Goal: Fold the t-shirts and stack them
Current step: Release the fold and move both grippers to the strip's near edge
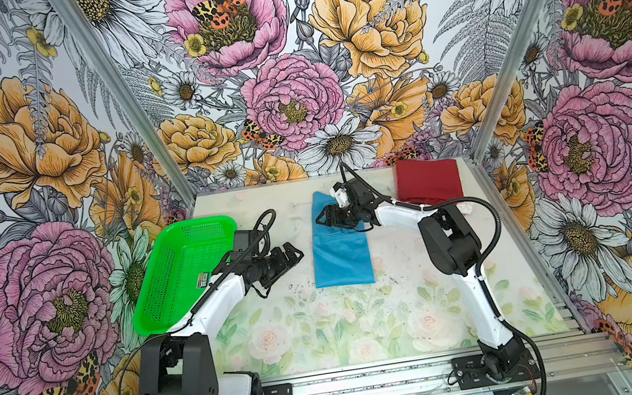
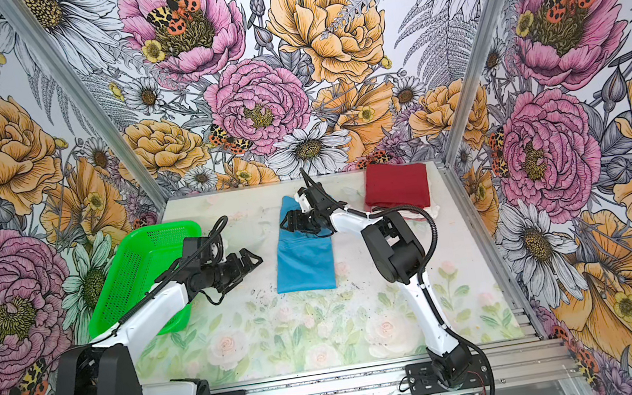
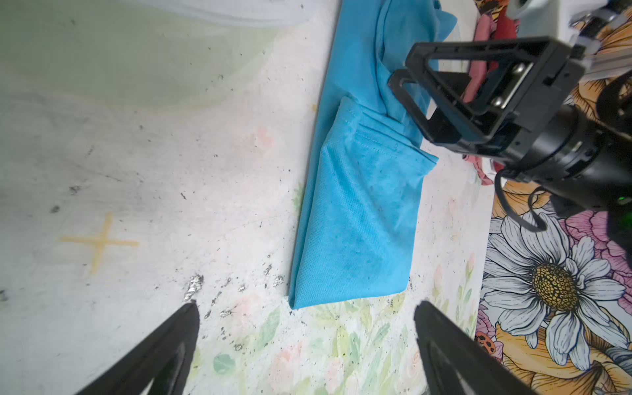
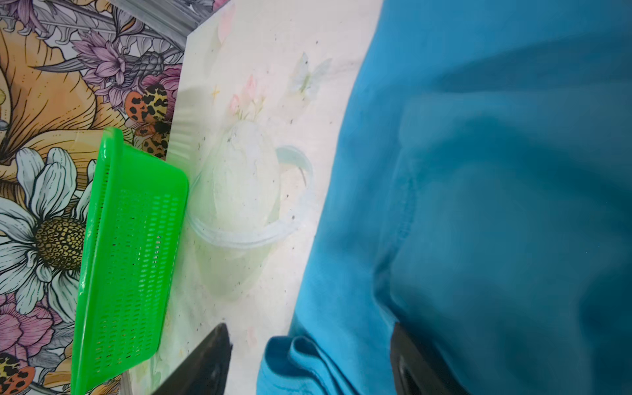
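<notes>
My left pincer (image 1: pixel 293 253) stands wide open and empty over the table (image 1: pixel 325 331), just left of the sky-blue t-shirt (image 1: pixel 341 258), which lies mid-table as a long folded strip. My right pincer (image 1: pixel 321 218) hangs over the strip's far half, jaws apart, with a fold of blue cloth between them but not clamped. The dark red folded t-shirt (image 1: pixel 427 183) lies in the far right corner, and the green mesh basket (image 1: pixel 173 269) sits at the left edge.

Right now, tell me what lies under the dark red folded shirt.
Some pinkish-white cloth peeks from under the near edge of the dark red shirt, partly behind the right arm. The rest is covered: how many shirts lie there cannot be told.
</notes>
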